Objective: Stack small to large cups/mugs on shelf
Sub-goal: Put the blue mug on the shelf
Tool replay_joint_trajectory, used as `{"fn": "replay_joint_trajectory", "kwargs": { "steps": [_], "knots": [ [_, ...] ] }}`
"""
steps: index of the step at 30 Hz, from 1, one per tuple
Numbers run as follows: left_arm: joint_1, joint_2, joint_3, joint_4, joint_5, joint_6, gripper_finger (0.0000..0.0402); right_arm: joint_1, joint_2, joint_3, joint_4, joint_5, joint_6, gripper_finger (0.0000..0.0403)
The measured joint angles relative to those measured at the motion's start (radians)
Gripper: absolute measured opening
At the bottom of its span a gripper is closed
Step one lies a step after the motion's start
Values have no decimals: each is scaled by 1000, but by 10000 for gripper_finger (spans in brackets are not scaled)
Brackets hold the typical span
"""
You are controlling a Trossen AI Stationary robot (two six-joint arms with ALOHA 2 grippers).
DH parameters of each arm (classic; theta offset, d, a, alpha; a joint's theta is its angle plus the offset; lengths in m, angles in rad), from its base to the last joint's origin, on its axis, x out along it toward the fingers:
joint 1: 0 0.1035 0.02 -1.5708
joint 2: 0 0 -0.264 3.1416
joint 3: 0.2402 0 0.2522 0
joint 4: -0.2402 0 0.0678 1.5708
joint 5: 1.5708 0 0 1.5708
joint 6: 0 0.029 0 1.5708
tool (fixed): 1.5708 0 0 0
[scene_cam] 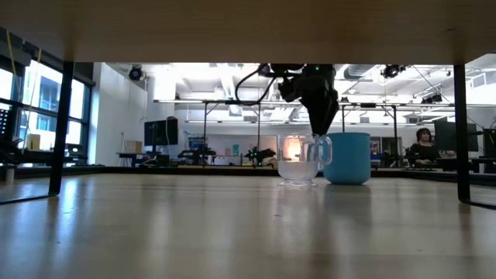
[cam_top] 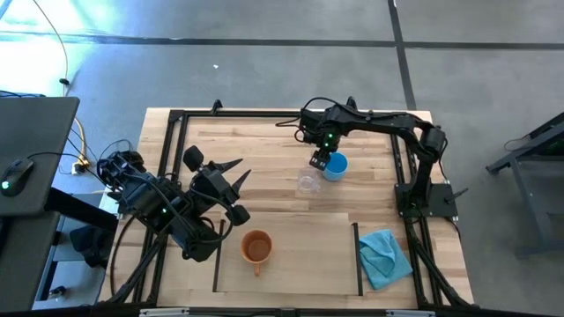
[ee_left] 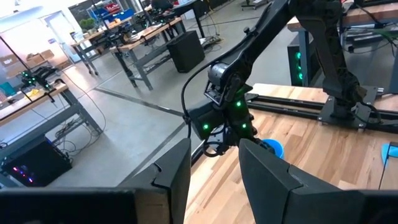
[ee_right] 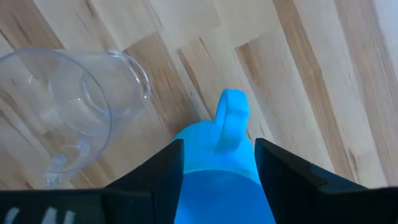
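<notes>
1. From high above, the orange mug (cam_top: pixel 256 247) is sitting alone on the pale shelf (cam_top: pixel 308 264) near the front of the table (cam_top: pixel 264 150). The blue mug (cam_top: pixel 336 166) and the clear glass cup (cam_top: pixel 307 183) are standing close together farther back on the table, off the shelf. So one cup looks done, and two are waiting. The right end effector (cam_top: pixel 321 162) is hanging right over the blue mug. The left end effector (cam_top: pixel 231 190) is waiting off to the side, holding nothing.

2. From table height, the glass cup (scene_cam: pixel 301 160) and the blue mug (scene_cam: pixel 347 158) are both resting on the table, side by side. The right end effector (scene_cam: pixel 319 124) is pointing down just above them. Nothing is being lifted.

3. In the left wrist view, the left end effector (ee_left: pixel 214 168) is showing its fingers apart and empty. The right arm is reaching over the blue mug (ee_left: pixel 272 148) far off.

4. In the right wrist view, the right end effector (ee_right: pixel 217 163) is spread wide around the blue mug (ee_right: pixel 221 180), with the handle between its fingers. It is not squeezing yet. The glass cup (ee_right: pixel 68 106) is standing just beside.

5. I think the blue mug is going into the orange one next, then the glass cup.
</notes>
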Motion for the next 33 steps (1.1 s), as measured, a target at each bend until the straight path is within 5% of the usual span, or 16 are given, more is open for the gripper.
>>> {"fn": "replay_joint_trajectory", "kwargs": {
  "steps": [12,33],
  "knots": [
    [0,0,0,0,1,9,124,27,-3,116,-120,-3,58,189],
    [0,0,0,0,26,34,124,119,-2,30,-175,-45,159,188]
  ]
}}
